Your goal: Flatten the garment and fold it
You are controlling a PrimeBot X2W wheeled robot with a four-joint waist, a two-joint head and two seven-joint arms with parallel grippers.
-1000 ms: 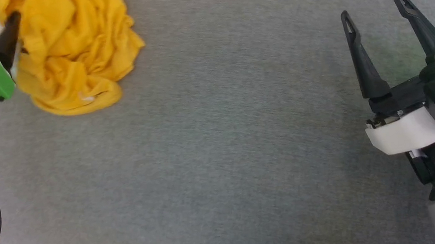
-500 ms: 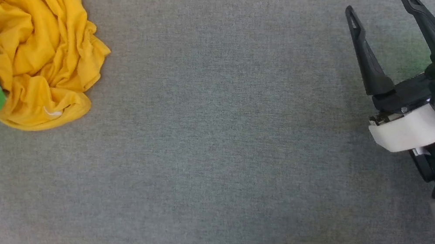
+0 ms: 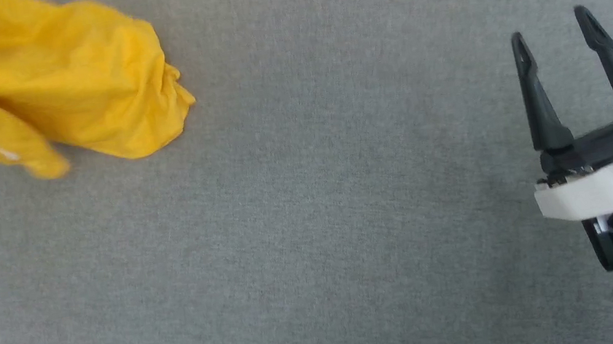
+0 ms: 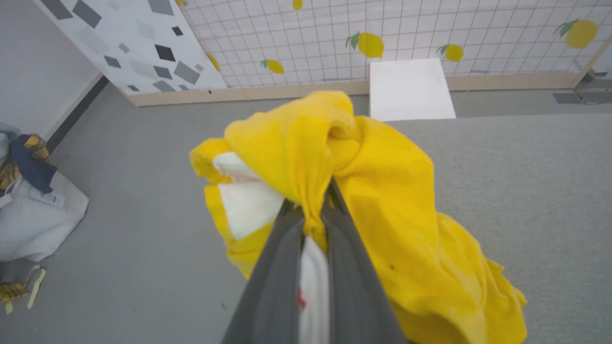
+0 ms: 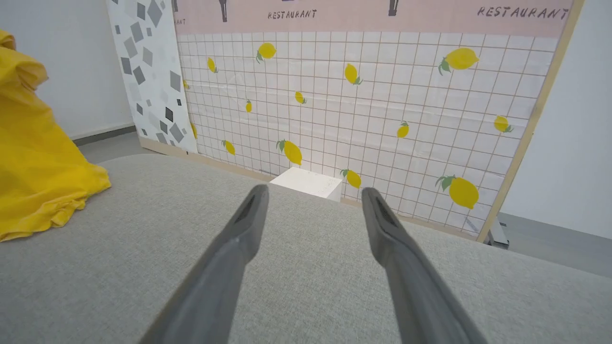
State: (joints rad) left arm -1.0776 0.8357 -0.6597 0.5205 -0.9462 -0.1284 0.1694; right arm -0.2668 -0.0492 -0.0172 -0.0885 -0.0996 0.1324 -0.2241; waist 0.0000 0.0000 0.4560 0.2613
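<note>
Garment (image 3: 51,96) up at the far left corner of the grey cushion (image 3: 315,226), bunched, yellow, lifted in a drape with the lower hem resting on the fabric surface. Clamped in the left gripper (image 4: 313,210), narrow, pinching a twisted fold right between the tips. White patch and a bit of red showing among the folds beside the fingers (image 4: 279,286), seen from the left wrist. Partly hanging past the cushion edge, over grey floor (image 4: 143,191). Over on the right, well apart from the cloth: right gripper (image 3: 550,24), spread wide, holding nothing, hovering above bare cushion, pointing away from the robot. Beyond the cushion, a white box (image 4: 411,88) against a tiled wall panel (image 5: 382,95) printed with lemons. Down on the floor at the left, a pale bag (image 4: 33,215).
</note>
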